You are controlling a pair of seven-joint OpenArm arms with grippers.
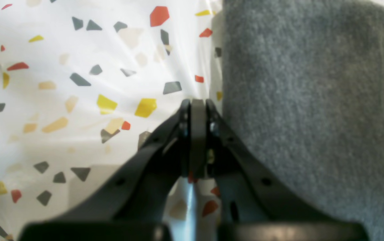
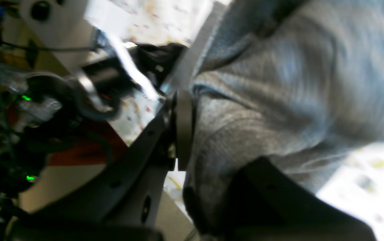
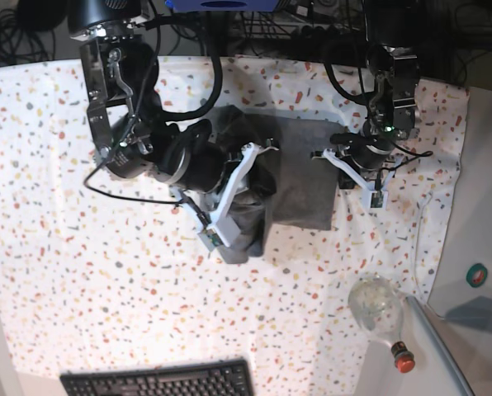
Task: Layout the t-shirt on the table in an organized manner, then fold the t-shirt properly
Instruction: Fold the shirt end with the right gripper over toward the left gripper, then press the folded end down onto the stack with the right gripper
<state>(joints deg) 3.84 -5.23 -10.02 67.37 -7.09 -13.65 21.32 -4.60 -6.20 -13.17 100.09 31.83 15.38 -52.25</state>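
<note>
The heather-grey t-shirt (image 3: pixel 300 177) lies partly flat in the middle of the speckled table (image 3: pixel 81 272), with its left part lifted into a hanging fold. My right gripper (image 3: pixel 257 151) is shut on that raised fold. In the right wrist view the cloth (image 2: pixel 279 87) drapes over the tip of one finger (image 2: pixel 183 130) and leaves the other in view. My left gripper (image 3: pixel 320 155) sits at the t-shirt's right edge. Seen from the left wrist, its jaws (image 1: pixel 197 102) are shut with nothing between them, and the tips rest on the tablecloth (image 1: pixel 78 100) just left of the grey fabric (image 1: pixel 312 100).
A clear bottle (image 3: pixel 378 304) with a red cap lies near the table's front right corner. A keyboard (image 3: pixel 159 381) sits at the front edge. A plain grey side surface (image 3: pixel 481 231) borders the right. Cables run along the back.
</note>
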